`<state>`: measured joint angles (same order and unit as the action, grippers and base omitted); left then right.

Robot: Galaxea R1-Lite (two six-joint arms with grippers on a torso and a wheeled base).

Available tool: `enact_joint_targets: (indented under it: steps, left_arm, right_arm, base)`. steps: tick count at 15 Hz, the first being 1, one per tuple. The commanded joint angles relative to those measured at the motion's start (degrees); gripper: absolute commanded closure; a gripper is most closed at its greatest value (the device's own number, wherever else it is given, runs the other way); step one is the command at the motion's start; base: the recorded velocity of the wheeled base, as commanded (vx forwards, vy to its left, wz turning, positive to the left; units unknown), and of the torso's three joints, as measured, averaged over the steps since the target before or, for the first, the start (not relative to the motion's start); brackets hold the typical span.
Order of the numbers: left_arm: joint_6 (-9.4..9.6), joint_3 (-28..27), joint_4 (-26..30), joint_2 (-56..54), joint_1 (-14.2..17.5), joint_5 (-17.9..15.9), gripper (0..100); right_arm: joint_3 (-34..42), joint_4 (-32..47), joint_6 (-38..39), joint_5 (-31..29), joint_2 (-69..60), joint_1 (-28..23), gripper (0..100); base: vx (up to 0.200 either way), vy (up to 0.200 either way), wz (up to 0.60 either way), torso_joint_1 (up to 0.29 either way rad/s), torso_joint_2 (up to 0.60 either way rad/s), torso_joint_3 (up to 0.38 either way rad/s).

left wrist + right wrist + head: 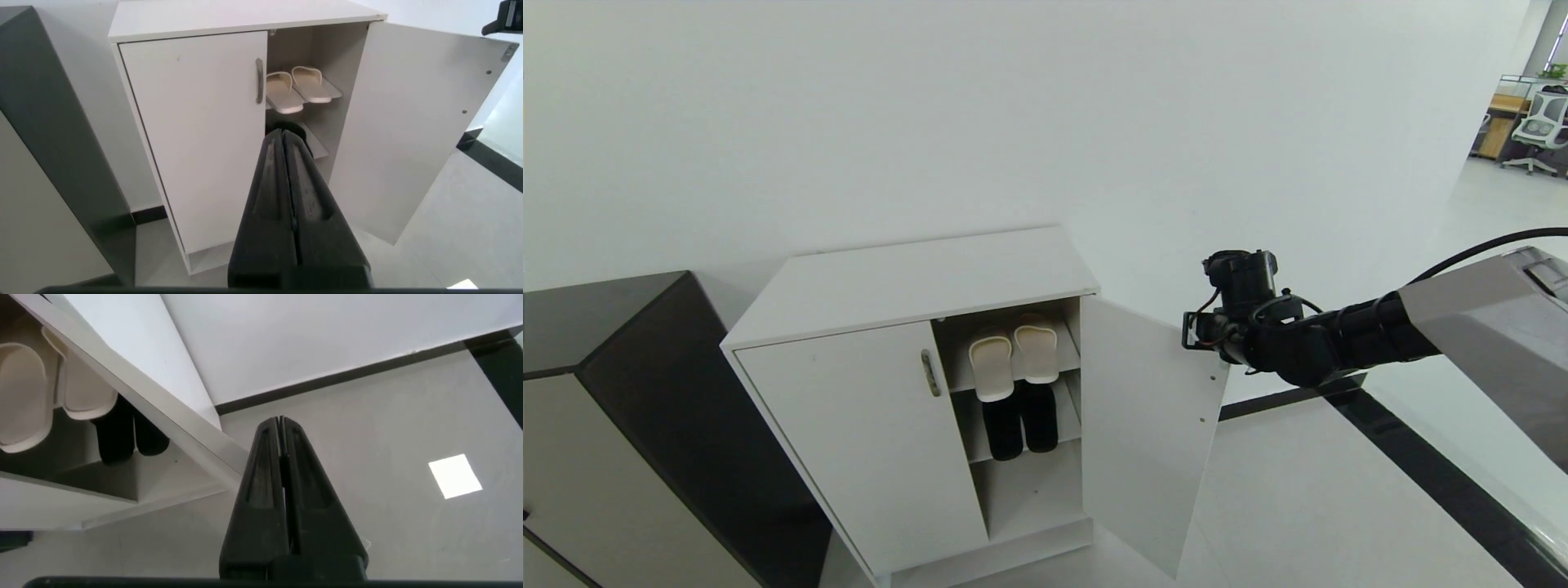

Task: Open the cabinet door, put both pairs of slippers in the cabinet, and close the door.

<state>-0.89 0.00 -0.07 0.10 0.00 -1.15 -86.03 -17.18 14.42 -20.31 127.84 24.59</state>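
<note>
The white cabinet [915,278] has its left door [858,441] closed and its right door [1147,433] swung wide open. A white pair of slippers [1014,359] lies on the upper shelf, a black pair [1021,425] on the shelf below. My right gripper [1194,333] is shut and empty beside the open door's top outer corner; in the right wrist view its fingertips [280,425] sit just past the door's edge [155,416]. My left gripper [283,135] is shut and empty in front of the cabinet opening, partly hiding the black slippers [301,131] below the white pair [298,86].
A dark grey cabinet [621,392] stands close on the left of the white one. A black floor stripe [1421,474] runs along the right. The floor in front of the open door is bare. An office chair [1539,131] stands far off at the right.
</note>
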Motion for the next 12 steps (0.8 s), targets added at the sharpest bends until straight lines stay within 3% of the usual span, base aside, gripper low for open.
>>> enact_joint_targets:
  steps: [1, 9, 12]
  left_arm:
    - [0.01, 0.0, 0.0, 0.0, 0.0, 0.0, 100]
    - [0.01, 0.0, 0.0, 0.0, 0.0, 0.0, 100]
    - [0.01, 0.0, 0.0, 0.0, 0.0, 0.0, 100]
  right_arm:
    - [0.8, 0.0, 0.0, -0.1, 0.0, 0.3, 100]
    - [7.2, 0.3, -0.1, -0.3, -5.9, 6.3, 100]
    - [11.8, -0.1, 0.1, -0.4, -9.6, 12.6, 100]
  base:
    - [0.0, 0.0, 0.0, 0.0, 0.0, 0.0]
    - [0.0, 0.0, 0.0, 0.0, 0.0, 0.0]
    - [0.0, 0.0, 0.0, 0.0, 0.0, 0.0]
